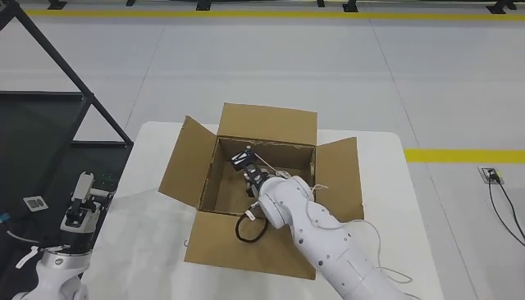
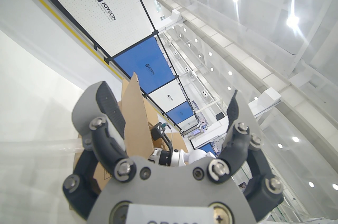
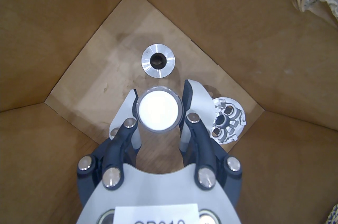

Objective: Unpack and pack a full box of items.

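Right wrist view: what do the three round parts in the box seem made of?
Silver flanged ring: machined metal, likely aluminium; bright radial glints. White-topped cylinder in the right hand: shiny metal rim, plain white face, perhaps plastic. Pale grey ribbed disc: dull cast metal or plastic, unclear.

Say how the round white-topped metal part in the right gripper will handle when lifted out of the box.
The white-topped metal part looks rigid, so it probably will not deform in the right gripper. Its round metal rim looks smooth and may slip or twist in a loose grip. Being metal, it is likely heavy for its size.
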`<state>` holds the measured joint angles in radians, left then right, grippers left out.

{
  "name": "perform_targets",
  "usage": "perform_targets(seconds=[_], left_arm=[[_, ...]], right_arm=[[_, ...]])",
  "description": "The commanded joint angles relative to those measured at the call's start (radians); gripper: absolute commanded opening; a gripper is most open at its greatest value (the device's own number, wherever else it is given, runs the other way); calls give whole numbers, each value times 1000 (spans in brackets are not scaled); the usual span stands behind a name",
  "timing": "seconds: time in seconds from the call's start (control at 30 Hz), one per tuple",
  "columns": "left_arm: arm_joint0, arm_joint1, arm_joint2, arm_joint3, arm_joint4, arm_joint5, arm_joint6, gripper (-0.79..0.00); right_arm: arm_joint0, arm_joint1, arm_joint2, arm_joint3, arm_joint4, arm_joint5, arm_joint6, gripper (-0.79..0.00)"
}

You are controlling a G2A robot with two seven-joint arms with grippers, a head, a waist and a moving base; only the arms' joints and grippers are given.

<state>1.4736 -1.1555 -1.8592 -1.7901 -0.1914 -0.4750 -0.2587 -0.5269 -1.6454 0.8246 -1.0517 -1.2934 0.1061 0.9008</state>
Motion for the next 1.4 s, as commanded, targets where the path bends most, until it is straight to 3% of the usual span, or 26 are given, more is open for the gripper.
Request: perform_targets(seconds=[0.0, 0.23, 0.3, 0.57, 0.7, 1.13, 1.37], left_arm=[[0, 0, 0, 0, 0, 0, 0, 0], [0, 0, 0, 0, 0, 0, 0, 0], [0, 0, 0, 0, 0, 0, 0, 0], [0, 0, 0, 0, 0, 0, 0, 0], [0, 0, 0, 0, 0, 0, 0, 0], [0, 0, 2, -2, 2, 3, -4, 0], [-45, 7, 53, -9, 129, 79, -93, 0]], right_arm=[[-10, 2, 6, -16, -12, -1, 6, -342], [-66, 14, 37, -98, -61, 6, 18, -111], [-89, 20, 51, -137, -81, 14, 16, 0], [-274, 57, 170, -461, -124, 35, -31, 0], [-396, 70, 258, -637, -51, 65, -95, 0], [-399, 70, 260, -636, -44, 62, -98, 0], [-445, 83, 402, -707, 199, -53, -125, 0]])
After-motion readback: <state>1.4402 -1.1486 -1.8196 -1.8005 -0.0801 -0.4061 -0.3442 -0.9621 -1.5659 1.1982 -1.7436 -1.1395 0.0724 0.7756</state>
